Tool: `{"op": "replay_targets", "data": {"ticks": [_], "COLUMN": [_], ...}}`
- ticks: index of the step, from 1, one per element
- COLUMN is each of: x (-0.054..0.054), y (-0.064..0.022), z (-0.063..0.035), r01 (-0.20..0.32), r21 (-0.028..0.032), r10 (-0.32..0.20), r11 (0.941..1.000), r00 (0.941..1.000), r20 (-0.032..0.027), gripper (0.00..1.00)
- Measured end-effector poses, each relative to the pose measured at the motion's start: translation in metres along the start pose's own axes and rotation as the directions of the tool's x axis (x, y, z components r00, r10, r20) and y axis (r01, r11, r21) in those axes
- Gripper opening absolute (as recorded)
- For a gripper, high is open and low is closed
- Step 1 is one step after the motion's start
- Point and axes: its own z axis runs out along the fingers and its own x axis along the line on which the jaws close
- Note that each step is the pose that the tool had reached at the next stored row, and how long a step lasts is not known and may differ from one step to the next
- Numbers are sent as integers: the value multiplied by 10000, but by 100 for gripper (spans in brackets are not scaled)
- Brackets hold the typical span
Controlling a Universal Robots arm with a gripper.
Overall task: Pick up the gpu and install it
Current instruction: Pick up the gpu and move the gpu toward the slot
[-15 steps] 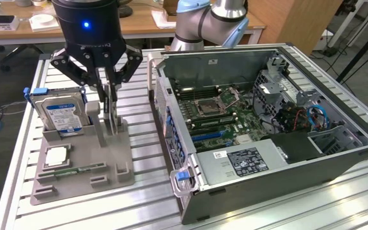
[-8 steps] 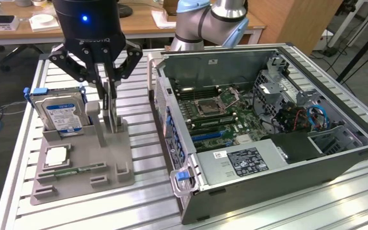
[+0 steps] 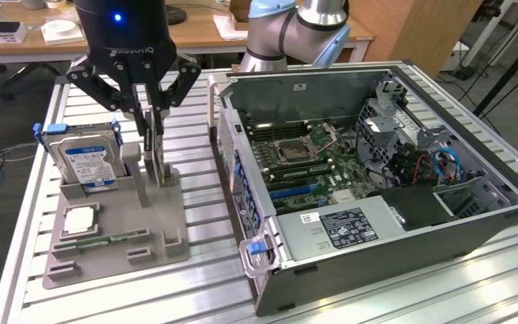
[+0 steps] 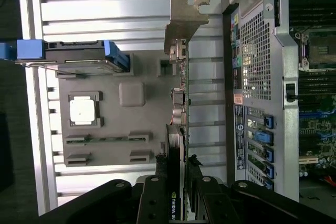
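The gpu (image 3: 160, 160) stands on edge, upright, at the grey parts holder (image 3: 151, 236) between two of its posts. My gripper (image 3: 154, 127) comes straight down from above and is shut on the card's upper edge. In the wrist view the gpu (image 4: 181, 103) runs as a thin line away from my gripper (image 4: 177, 171), its silver bracket (image 4: 185, 22) at the far end and its black cooler pinched between the fingers (image 4: 160, 174). Whether the card still sits in the holder's slot I cannot tell.
On the holder also stand a silver hard drive with a blue label (image 3: 83, 158), a processor chip (image 3: 77, 221) and a memory stick (image 3: 106, 239). The open computer case (image 3: 349, 270) lies at the exterior view's right, motherboard (image 3: 304, 162) exposed. All rest on a slatted aluminium table (image 3: 205, 297).
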Motion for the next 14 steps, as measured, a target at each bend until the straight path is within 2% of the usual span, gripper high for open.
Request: {"op": "replay_targets", "data": {"ticks": [14], "x": [-1], "y": [1], "z": [-69], "r01": [1], "r21": [30], "r10": [-1], "r11": [10000], "r00": [10000], "r20": [2], "gripper": [26]}}
